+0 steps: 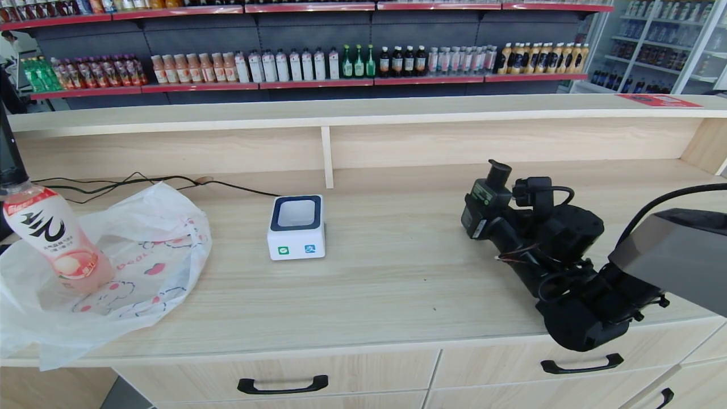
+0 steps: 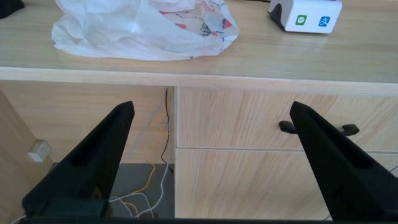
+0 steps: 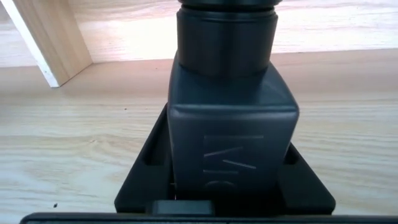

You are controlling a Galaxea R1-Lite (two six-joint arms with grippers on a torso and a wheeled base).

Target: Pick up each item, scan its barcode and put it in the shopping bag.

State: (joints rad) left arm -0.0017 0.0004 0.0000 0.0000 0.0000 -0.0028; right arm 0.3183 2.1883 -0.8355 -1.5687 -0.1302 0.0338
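Left tool (image 2: 211, 107), spread wide and empty, hangs before the drawers (image 2: 249, 124) below the tabletop (image 1: 397, 284). Pink bottle (image 1: 54, 238) leans in the shopping bag (image 1: 164, 227), apart from the scanner (image 1: 296, 227), so its bagging appears finished. Right tool (image 1: 494, 193) rests on the tabletop, closed on a black handheld scanner.

The left gripper (image 2: 211, 107) holds its black fingers (image 2: 93, 155) wide apart. Ahead of them runs a wooden counter (image 2: 249, 62) carrying a crumpled white plastic bag (image 2: 143, 31) and a small white scanner (image 2: 306, 15). Lower, between the fingers, are drawer fronts (image 2: 236, 121) and hanging cables (image 2: 163, 162).
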